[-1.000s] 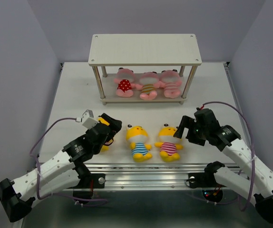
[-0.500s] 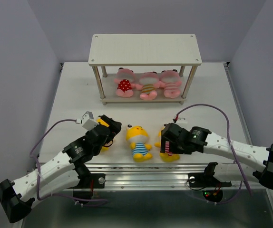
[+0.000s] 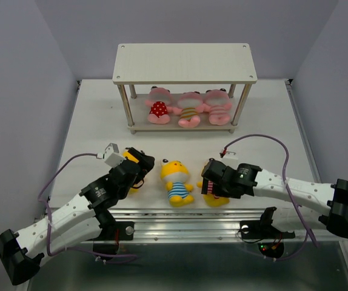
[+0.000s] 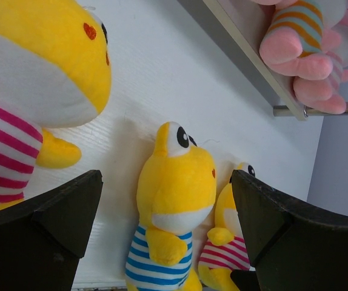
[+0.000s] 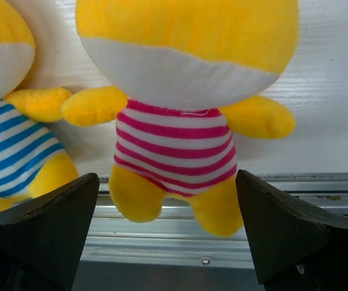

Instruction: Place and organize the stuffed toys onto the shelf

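Near the table's (image 3: 101, 115) front edge, the right hand (image 5: 167, 174) hangs fingers apart over a pink-striped yellow toy (image 5: 174, 142), the left hand (image 4: 166, 176) likewise apart beside a second yellow toy (image 4: 16, 91); three pink toys (image 3: 189, 108) lie on the shelf's (image 3: 184, 62) lower board

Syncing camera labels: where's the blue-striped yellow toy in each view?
Top external: blue-striped yellow toy, front of the table, between left gripper and right gripper.
Left wrist: lower centre.
Right wrist: left edge, partly cut off.
Shared landmark: pink-striped yellow toy beside it, under the right gripper.
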`<state>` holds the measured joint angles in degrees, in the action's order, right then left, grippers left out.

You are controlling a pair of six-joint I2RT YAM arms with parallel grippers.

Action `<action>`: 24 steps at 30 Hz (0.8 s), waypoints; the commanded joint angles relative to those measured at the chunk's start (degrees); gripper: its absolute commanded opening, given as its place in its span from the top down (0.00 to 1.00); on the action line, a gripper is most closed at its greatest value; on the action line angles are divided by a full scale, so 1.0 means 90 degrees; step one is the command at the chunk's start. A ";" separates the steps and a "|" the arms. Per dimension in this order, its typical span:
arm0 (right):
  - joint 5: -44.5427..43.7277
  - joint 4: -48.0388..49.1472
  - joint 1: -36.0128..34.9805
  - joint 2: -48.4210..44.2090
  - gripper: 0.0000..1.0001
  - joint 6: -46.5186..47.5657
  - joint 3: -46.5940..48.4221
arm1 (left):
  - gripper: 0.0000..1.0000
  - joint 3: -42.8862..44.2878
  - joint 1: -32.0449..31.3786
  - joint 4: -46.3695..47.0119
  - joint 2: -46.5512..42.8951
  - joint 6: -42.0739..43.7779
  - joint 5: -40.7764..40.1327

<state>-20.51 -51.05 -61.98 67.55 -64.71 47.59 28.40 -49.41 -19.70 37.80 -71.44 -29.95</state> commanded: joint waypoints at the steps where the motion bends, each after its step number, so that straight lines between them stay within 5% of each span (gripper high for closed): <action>1: -0.0523 0.0603 -0.0067 0.0043 0.00 -0.0183 -0.0063 | 0.01 -0.0060 0.0002 0.0109 -0.0079 0.0008 -0.0060; 6: -0.0885 0.0535 -0.0067 0.0579 0.00 -0.0310 -0.0025 | 0.01 -0.0041 0.0001 0.0002 -0.0147 -0.0011 -0.0138; 9: -0.0914 0.0535 -0.0067 0.0805 0.09 -0.0291 0.0005 | 0.01 -0.0031 0.0001 -0.0037 -0.0206 -0.0031 -0.0177; 14: -0.1021 0.0389 -0.0067 0.0893 0.57 -0.0388 0.0034 | 0.01 -0.0021 0.0002 -0.0105 -0.0255 -0.0060 -0.0236; 17: -0.1109 0.0330 -0.0067 0.0825 0.76 -0.0330 0.0112 | 0.01 -0.0021 0.0011 -0.0106 -0.0255 -0.0060 -0.0256; 24: -0.1597 0.0057 -0.0067 0.0484 0.82 0.0908 0.1204 | 0.01 0.0076 0.0001 -0.0145 -0.0284 -0.0012 -0.0334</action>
<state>-28.77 -49.89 -61.98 75.64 -63.48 50.52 28.40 -49.41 -20.47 36.10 -72.05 -30.55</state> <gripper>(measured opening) 0.216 0.986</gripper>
